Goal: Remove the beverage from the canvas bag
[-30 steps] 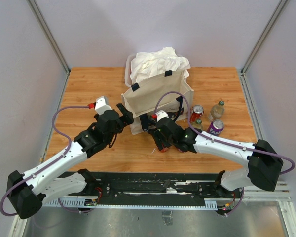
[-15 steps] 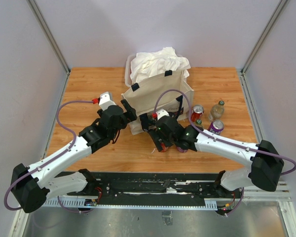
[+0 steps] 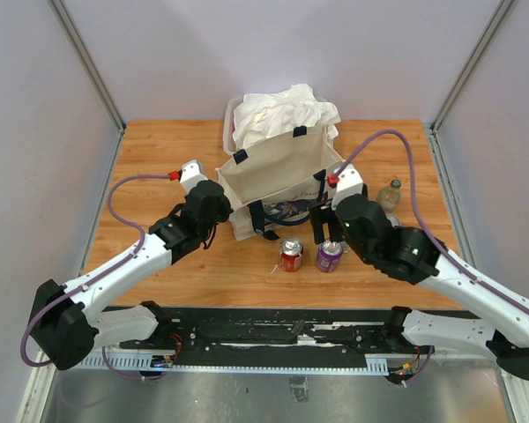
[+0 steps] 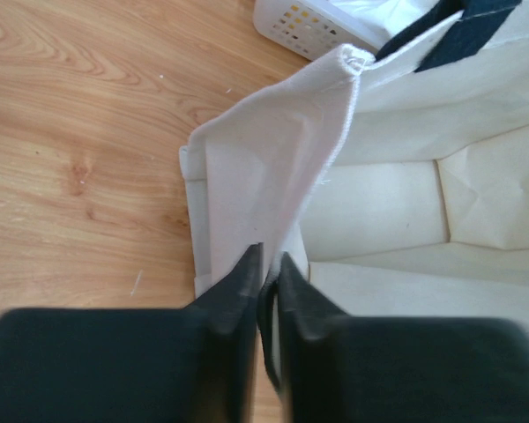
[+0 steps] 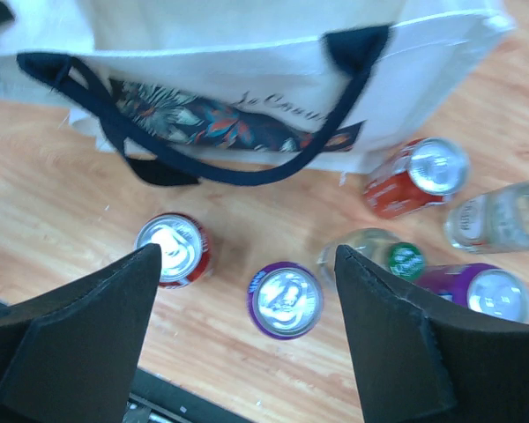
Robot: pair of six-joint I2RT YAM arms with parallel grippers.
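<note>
Tabletop (image 3: 159, 159): canvas bag (image 3: 278, 176) toward far edge

Left gripper (image 4: 264, 267) is pinched closed on the bag (image 4: 273, 159) at its corner rim. Navy strap (image 4: 465, 31) sits on the bag's far rim. White tub (image 4: 313, 19) is behind the bag, with wood table (image 4: 70, 132) left of it.

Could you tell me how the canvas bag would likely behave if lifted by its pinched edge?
Probably floppy: the bag wall folds where the left end effector pinches it, so it would likely sag rather than lift square. What shows of its inside looks empty, so probably light and apt to slide on the table.
</note>
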